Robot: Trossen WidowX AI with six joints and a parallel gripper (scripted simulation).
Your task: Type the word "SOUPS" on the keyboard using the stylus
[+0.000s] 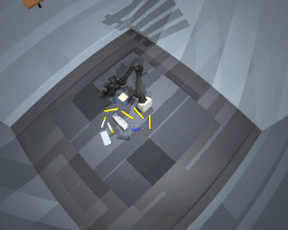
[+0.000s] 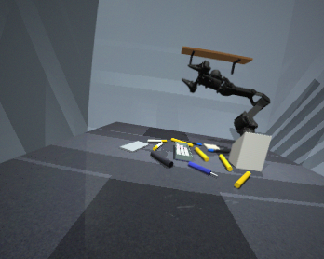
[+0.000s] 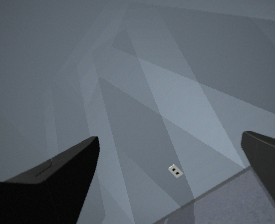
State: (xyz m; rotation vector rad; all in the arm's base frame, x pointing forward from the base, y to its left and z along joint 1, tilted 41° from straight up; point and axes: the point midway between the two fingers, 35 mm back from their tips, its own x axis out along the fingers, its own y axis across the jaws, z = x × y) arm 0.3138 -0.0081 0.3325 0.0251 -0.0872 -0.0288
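Observation:
A small keyboard (image 1: pixel 120 122) (image 2: pixel 182 152) with light keys lies among the scattered sticks. A blue stick (image 1: pixel 136 129) (image 2: pixel 199 168) with a thin pale tip, which looks like the stylus, lies beside it on the side away from the white pad. My gripper (image 2: pixel 185 74) (image 3: pixel 168 140) is wide open and empty. It is raised high above the desk, away from both the keyboard and the blue stick. The wrist view shows only the two fingers, the wall and a bit of floor, with no keyboard or stylus.
Several yellow sticks (image 1: pixel 150 122) (image 2: pixel 242 180) lie around the keyboard. A black cylinder (image 1: pixel 123 137) (image 2: pixel 161 159) and a white pad (image 1: pixel 105 138) (image 2: pixel 134 146) lie near it. A cream block (image 1: pixel 122 97) lies closer to the arm's white base box (image 1: pixel 145 105) (image 2: pixel 251 152). A wooden shelf (image 2: pixel 218 54) shows behind the arm.

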